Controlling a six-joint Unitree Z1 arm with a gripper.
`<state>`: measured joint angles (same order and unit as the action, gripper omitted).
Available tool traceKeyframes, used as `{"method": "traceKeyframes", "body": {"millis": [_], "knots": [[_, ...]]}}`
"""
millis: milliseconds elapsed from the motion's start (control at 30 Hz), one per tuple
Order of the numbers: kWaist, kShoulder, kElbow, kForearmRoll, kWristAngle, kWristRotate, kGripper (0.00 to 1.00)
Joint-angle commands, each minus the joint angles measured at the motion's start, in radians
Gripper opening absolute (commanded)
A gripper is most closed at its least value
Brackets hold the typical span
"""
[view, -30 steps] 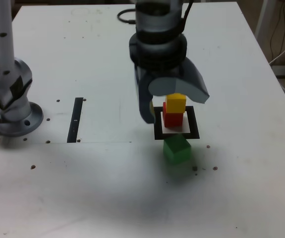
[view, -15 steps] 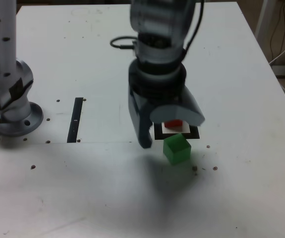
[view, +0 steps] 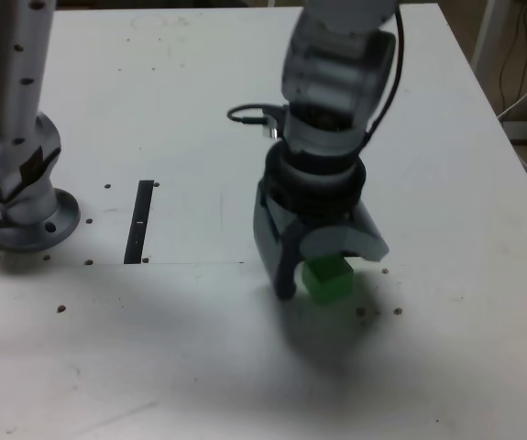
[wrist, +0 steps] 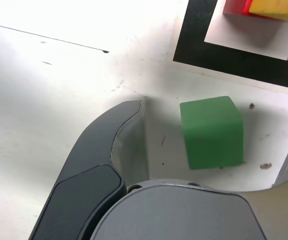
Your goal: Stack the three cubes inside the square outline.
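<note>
My gripper [view: 323, 275] straddles the green cube [view: 327, 278], jaws spread wide, neither touching it.

Matte green cube rests on the table [view: 153, 110] just outside the black square outline [wrist: 234, 55]; yellow cube [wrist: 276, 7] tops red cube [wrist: 236, 6] inside.

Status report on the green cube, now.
Gripper open, jaws either side of green cube, not closed on it. Cube on table, just outside square outline. Red and yellow cubes already stacked inside. Nothing in the way.
</note>
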<state>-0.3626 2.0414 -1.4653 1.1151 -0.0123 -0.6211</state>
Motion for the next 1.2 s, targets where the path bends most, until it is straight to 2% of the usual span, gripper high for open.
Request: {"method": "traceKeyframes", "body": {"millis": [0,200,467,700,867,1167], "knots": [[0.014,0.016,-0.004,-0.009,-0.014,0.010,0.98],[0.054,0.050,-0.017,0.002,-0.051,0.057,0.89],[0.084,0.061,-0.019,0.015,-0.049,0.066,0.71],[0.088,0.077,-0.015,-0.040,-0.066,0.078,0.69],[0.088,0.078,-0.011,-0.044,-0.071,0.079,0.66],[0.088,0.060,0.001,-0.039,-0.073,0.080,0.37]]}}
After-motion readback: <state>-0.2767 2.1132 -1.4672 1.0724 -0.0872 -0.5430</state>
